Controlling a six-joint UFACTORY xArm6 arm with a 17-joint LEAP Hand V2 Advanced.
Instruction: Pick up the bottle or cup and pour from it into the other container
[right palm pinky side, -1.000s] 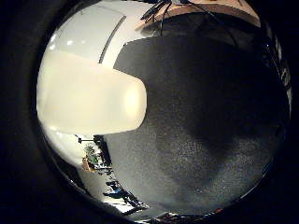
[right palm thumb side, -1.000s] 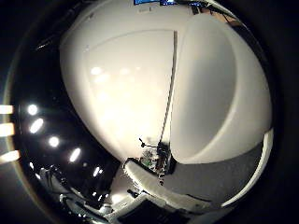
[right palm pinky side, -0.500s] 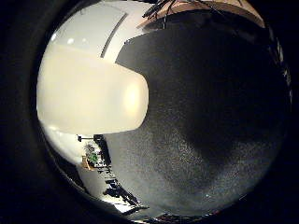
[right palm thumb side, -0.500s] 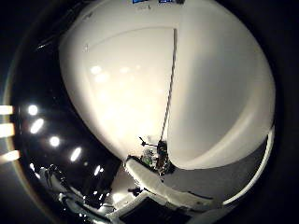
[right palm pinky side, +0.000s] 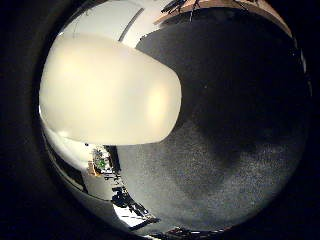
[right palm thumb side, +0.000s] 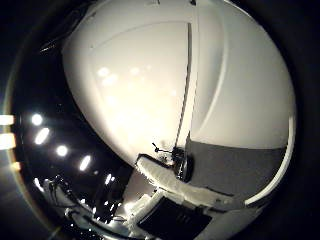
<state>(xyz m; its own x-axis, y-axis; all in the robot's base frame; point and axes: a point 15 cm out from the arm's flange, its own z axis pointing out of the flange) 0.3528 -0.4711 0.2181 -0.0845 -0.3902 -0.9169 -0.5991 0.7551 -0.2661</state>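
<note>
A pale, cream-coloured cup or bottle (right palm pinky side: 107, 92) sits right up against the palm, filling much of the little-finger-side view, above a dark speckled surface (right palm pinky side: 230, 150). White wall panels (right palm thumb side: 150, 90) fill the thumb-side view. The fingers' state: cannot tell from here.

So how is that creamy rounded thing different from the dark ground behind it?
The creamy object is smooth, pale and round-ended; the dark surface is grainy and nearly black. The creamy object fills much of the view, so it sits close to the palm; the dark surface spreads out behind it. They share nothing plain.
</note>
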